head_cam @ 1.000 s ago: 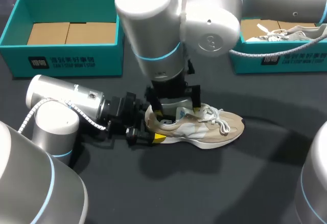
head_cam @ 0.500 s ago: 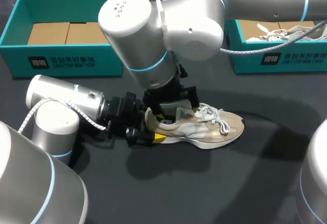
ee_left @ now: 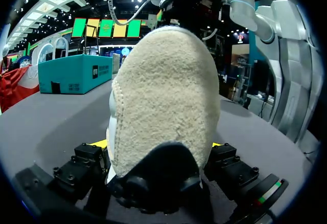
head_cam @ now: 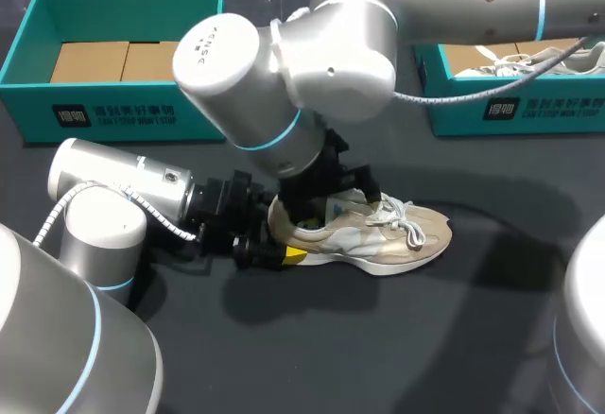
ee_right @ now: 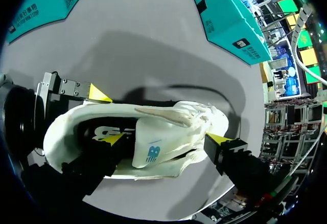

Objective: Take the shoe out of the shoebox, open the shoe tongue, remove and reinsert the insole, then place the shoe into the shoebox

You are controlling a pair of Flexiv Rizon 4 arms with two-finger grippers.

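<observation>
A beige and white shoe (head_cam: 383, 232) stands upright on the dark table, toe to the right. My left gripper (head_cam: 279, 236) lies low at its heel. In the left wrist view the fuzzy heel (ee_left: 163, 96) fills the space between the left gripper's (ee_left: 157, 144) fingers and touches both. My right arm reaches in over the shoe. The right gripper (head_cam: 326, 208) hangs open above the shoe's mouth. In the right wrist view one fingertip (ee_right: 115, 139) is inside the shoe's opening and the other is past the white tongue (ee_right: 153, 150), which lies between them in the right gripper (ee_right: 167, 139).
A teal shoebox (head_cam: 113, 116) with cardboard inside stands at the back left. A second teal shoebox (head_cam: 515, 112) at the back right holds another shoe (head_cam: 529, 60). Bare table lies in front of the shoe and to its right.
My right arm's big joints have swung leftward and its wrist has turned over the shoe's mouth. The shoe and my left gripper have stayed put.
</observation>
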